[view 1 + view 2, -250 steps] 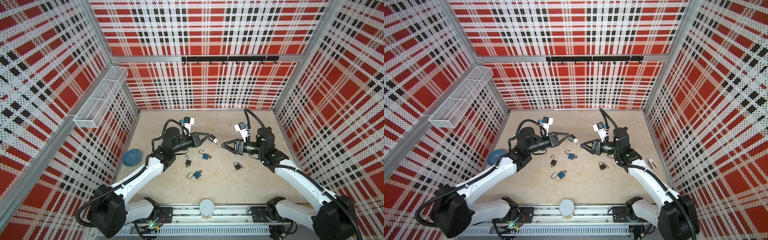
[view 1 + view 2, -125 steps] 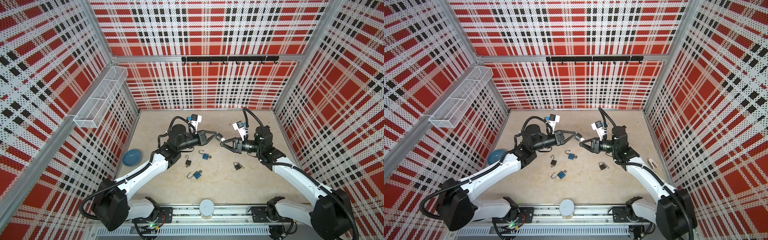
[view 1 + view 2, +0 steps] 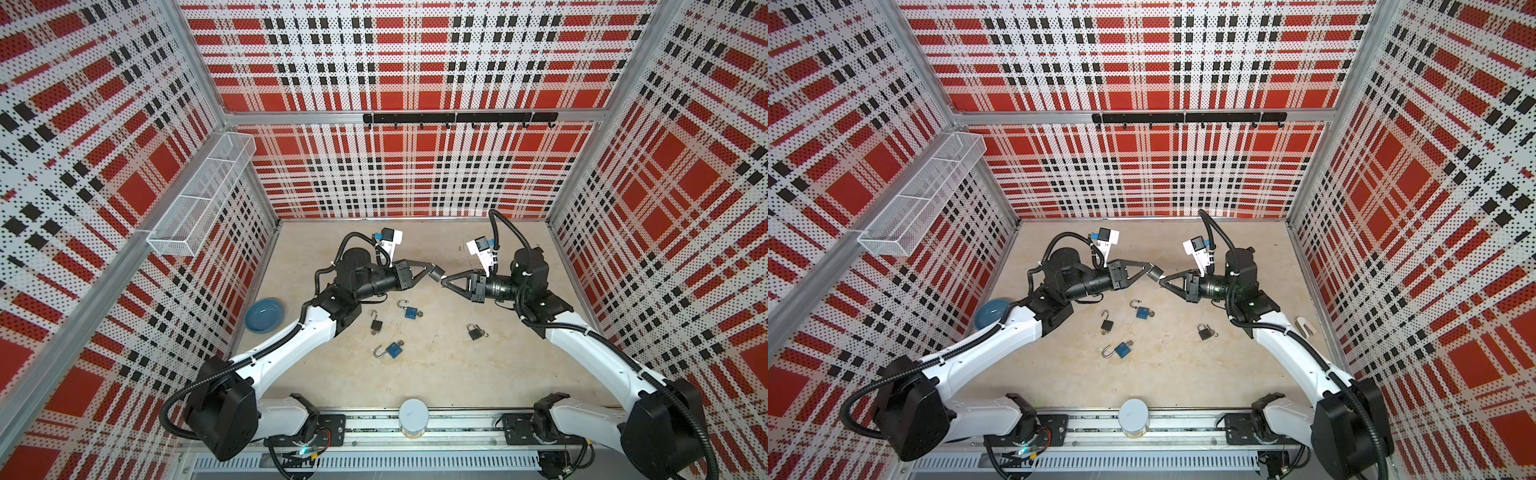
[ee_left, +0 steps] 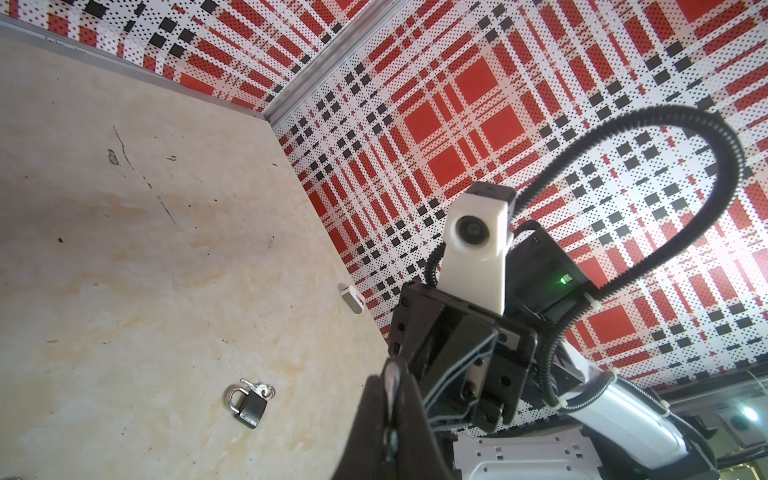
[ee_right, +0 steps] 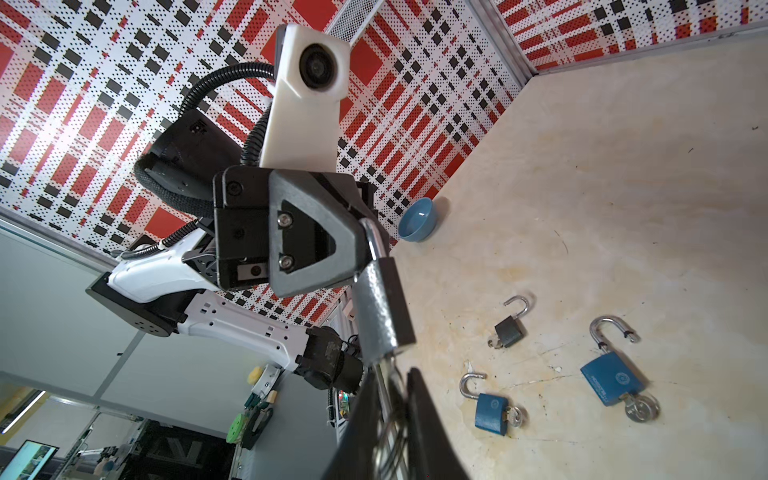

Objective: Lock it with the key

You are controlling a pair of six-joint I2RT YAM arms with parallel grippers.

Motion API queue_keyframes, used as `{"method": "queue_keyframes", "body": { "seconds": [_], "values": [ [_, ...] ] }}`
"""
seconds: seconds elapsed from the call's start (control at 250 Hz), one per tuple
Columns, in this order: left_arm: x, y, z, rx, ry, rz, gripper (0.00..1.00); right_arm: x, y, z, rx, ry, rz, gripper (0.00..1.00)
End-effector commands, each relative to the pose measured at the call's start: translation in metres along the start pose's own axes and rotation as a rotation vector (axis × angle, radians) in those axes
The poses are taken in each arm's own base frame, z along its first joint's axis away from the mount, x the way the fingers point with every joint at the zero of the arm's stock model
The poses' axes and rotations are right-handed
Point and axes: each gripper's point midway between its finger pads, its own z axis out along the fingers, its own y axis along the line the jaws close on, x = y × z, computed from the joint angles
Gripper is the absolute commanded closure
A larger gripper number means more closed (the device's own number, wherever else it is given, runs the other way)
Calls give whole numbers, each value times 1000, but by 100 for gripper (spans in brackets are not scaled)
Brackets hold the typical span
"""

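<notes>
A dark grey padlock hangs in the air above the middle of the floor. My left gripper is shut on its silver shackle, seen in the right wrist view above the lock body. My right gripper meets it tip to tip from the right. Its fingers are closing on the key and key ring at the bottom of the lock. In the left wrist view my left gripper pinches a sliver of silver metal, and the lock body is hidden.
On the floor below lie two blue padlocks with open shackles and keys in them, and two dark padlocks. A blue bowl sits by the left wall, a white cylinder at the front rail.
Both arms have moved toward the middle until the tips meet. The right gripper is closing from open onto the key at the held padlock.
</notes>
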Motion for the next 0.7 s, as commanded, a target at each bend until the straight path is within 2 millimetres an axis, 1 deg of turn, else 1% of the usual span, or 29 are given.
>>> {"method": "queue_keyframes", "body": {
  "seconds": [0.0, 0.032, 0.236, 0.372, 0.556, 0.696],
  "values": [
    [-12, -12, -5, 33, -37, 25, 100, -17, 15, 0, -43, -28, -67, 97],
    [-11, -12, -5, 33, -35, 23, 100, -16, 15, 0, -44, -26, -65, 100],
    [-15, -12, -10, 31, -48, 25, 100, -15, 15, 0, -43, -29, -69, 100],
    [-25, -9, -19, 22, -77, 19, 100, -13, 14, -2, -41, -38, -59, 100],
    [-42, -10, -31, 17, -126, 33, 100, -6, 9, -5, -40, -42, -32, 100],
    [-48, -9, -34, 17, -134, 41, 100, 0, 4, -9, -23, -45, -14, 100]
  ]
}}
